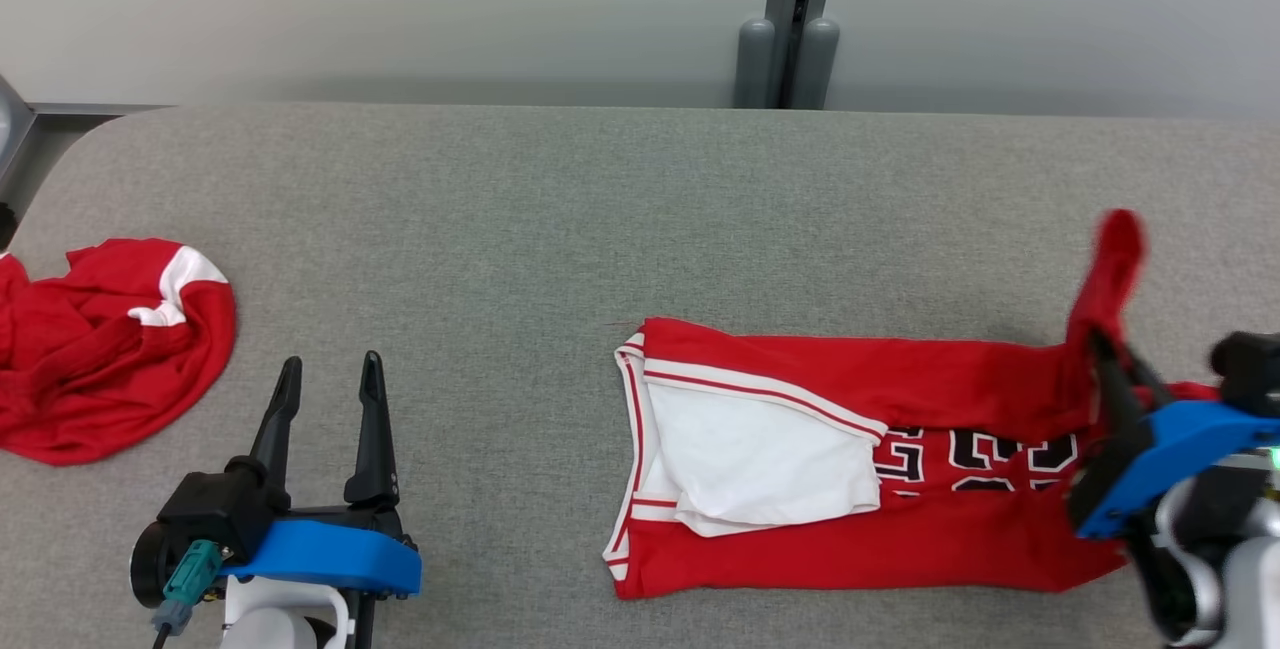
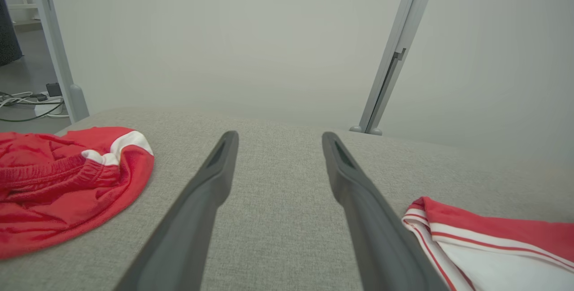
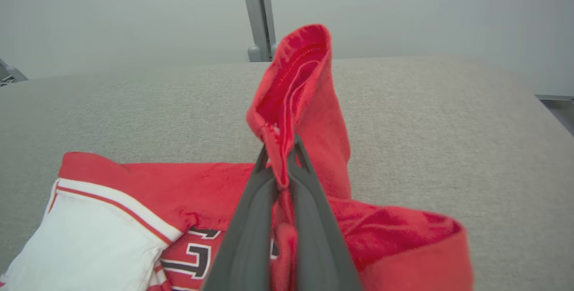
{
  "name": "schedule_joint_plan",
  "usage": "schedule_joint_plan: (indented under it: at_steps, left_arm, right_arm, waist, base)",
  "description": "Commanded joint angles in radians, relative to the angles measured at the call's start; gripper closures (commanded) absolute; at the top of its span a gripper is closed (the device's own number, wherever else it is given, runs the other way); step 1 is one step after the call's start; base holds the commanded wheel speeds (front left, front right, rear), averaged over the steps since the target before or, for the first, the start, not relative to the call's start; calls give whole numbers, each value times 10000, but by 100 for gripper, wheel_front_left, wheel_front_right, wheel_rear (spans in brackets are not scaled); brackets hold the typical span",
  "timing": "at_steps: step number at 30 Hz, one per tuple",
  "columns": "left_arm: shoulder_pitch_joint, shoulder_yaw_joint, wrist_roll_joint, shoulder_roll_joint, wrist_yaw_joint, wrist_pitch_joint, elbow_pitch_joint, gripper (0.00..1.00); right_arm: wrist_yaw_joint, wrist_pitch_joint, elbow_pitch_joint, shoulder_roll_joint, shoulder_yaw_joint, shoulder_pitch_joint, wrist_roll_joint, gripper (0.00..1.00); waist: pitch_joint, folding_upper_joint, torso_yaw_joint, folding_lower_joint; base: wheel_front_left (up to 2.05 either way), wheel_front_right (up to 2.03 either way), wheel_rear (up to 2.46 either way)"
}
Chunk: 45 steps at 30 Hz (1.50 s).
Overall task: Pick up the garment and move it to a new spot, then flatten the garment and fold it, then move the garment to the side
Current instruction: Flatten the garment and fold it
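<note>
Garment: a red jersey with white-and-red trim. It lies mostly flat on the right half of the surface, its long side running left to right across the head view.
Garment, left end: a white panel lies turned over on top of the red cloth, edged by a striped band.
Garment, middle: black lettering with a white outline shows in part, cut off above by a fold of red cloth.
Garment, right end: a narrow red strap is lifted off the surface and stands upright. Its tip rises above the fingertips, and the cloth below it is bunched.
Right end effector: clenched on the raised strap, its two dark fingers pressed together with red cloth pinched between them near the tips.
Left end effector: released, with the fingers spread apart and nothing between them. It sits low over bare surface at the lower left, between the two pieces of clothing and touching neither.
Second garment: a crumpled red piece with a white patch and a gathered waistband, at the far left edge of the surface, well apart from the jersey.
Surface: grey woven covering with a rounded corner at the far left.
Background: a pale wall behind the surface, with a grey post at its far edge.
</note>
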Motion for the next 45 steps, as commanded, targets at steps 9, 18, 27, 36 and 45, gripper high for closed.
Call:
schedule_joint_plan:
  at_steps: [9,18,27,36,45]
  left_arm:
    - [-150,-259,-45,22,-79,-44,69,0]
    - [-204,-488,-135,48,-83,-44,132,0]
    - [-281,-555,-129,28,-83,-44,179,0]
    - [-178,-461,-136,46,-83,-44,195,0]
    - [102,-242,-99,53,-84,-44,72,0]
  right_arm:
    - [1,-400,1424,7,3664,-695,1468,100]
    - [1,-1074,3785,-1,5648,-2014,2247,100]
    - [1,-1941,5373,5,6484,-2947,3114,54]
    - [1,-2448,5272,3,8168,-3339,5302,0]
    - [1,-3287,3730,-67,6962,-2956,5468,0]
  waist:
    - [3,-1,439,0]
    - [90,-1,796,0]
    - [200,-1,819,0]
    - [94,-1,640,0]
    - [-171,-1,327,0]
  base:
    - [0,0,0]
    - [0,0,0]
    - [0,0,0]
    - [0,0,0]
    - [0,0,0]
